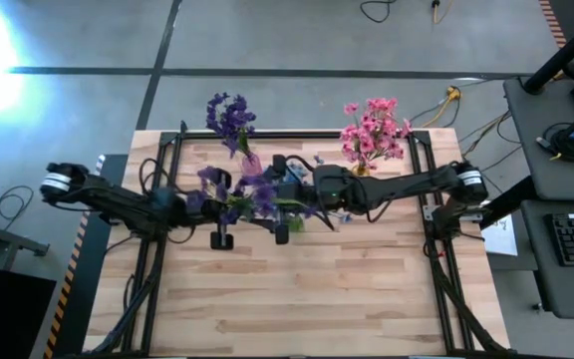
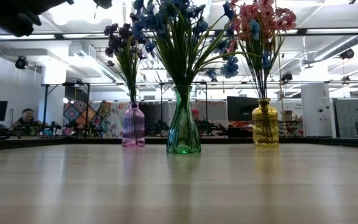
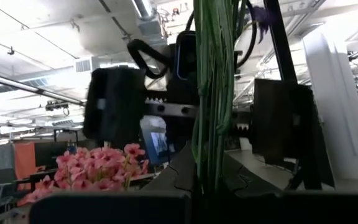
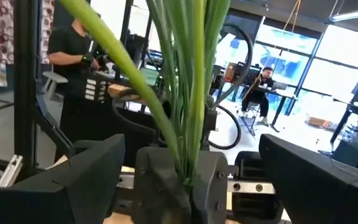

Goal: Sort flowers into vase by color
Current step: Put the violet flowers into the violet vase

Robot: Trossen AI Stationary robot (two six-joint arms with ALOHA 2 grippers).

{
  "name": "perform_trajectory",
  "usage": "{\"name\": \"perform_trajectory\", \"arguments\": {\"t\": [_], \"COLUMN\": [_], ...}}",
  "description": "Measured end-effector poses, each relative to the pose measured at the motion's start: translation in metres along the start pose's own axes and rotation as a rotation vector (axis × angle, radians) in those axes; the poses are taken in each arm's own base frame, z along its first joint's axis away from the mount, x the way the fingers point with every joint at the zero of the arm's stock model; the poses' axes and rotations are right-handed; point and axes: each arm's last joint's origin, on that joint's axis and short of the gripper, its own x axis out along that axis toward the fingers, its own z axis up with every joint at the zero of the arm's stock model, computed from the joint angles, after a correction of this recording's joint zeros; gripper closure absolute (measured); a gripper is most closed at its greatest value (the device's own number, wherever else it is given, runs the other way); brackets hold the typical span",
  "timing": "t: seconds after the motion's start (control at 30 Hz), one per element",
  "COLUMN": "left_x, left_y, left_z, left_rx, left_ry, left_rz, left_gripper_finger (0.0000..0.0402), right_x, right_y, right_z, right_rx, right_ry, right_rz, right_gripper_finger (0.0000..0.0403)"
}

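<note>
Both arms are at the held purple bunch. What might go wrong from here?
1. The left gripper is shut on the green stems, and the right gripper straddles them close by with open jaws; closing could strike the left gripper.
2. If this bunch catches on the flowers in the green vase, a sideways pull may tip it.

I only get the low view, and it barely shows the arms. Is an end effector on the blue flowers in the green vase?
Observer: No. The left end effector is shut on the green stems of a purple bunch held in the air.
Operator: And the right one?
Observer: The right end effector is open, one finger on either side of the same stems.
Operator: Where is that on the table?
Observer: From above, both meet in front of the purple flowers in the pink vase.
</note>
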Motion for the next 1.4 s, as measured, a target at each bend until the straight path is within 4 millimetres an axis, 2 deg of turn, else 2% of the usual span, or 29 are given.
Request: {"name": "perform_trajectory", "arguments": {"t": [0.4,0.5,0.77,1.0,1.13,1.27,1.4], "left_x": [0.007,0.007,0.016,0.024,0.023,0.019,0.014], "left_y": [-0.001,-0.001,-0.003,-0.004,-0.002,0.001,0.004], "left_z": [-0.006,-0.009,-0.013,-0.013,-0.013,-0.009,-0.004], "left_rx": [0.001,0.003,0.005,0.008,0.005,-0.002,0.009], "left_ry": [0.038,0.052,0.062,0.080,0.102,0.131,0.202], "left_rz": [0.049,0.074,0.078,0.081,0.152,0.172,0.226], "left_gripper_finger": [0.0401,0.0401,0.0401,0.0401,0.0397,0.0364,0.0304], "right_x": [0.005,0.005,0.006,0.006,0.005,0.004,-0.001], "right_y": [-0.001,-0.002,-0.006,-0.012,-0.011,-0.013,-0.018], "right_z": [0.008,0.011,0.011,0.007,0.006,0.008,0.012], "right_rx": [-0.007,-0.007,0.020,0.037,0.024,0.023,0.027], "right_ry": [-0.016,-0.025,-0.027,0.002,0.023,0.023,0.032], "right_rz": [0.029,0.026,0.015,0.001,0.011,0.007,0.002], "right_gripper_finger": [0.0039,0.0052,0.0160,0.0300,0.0375,0.0388,0.0389]}}
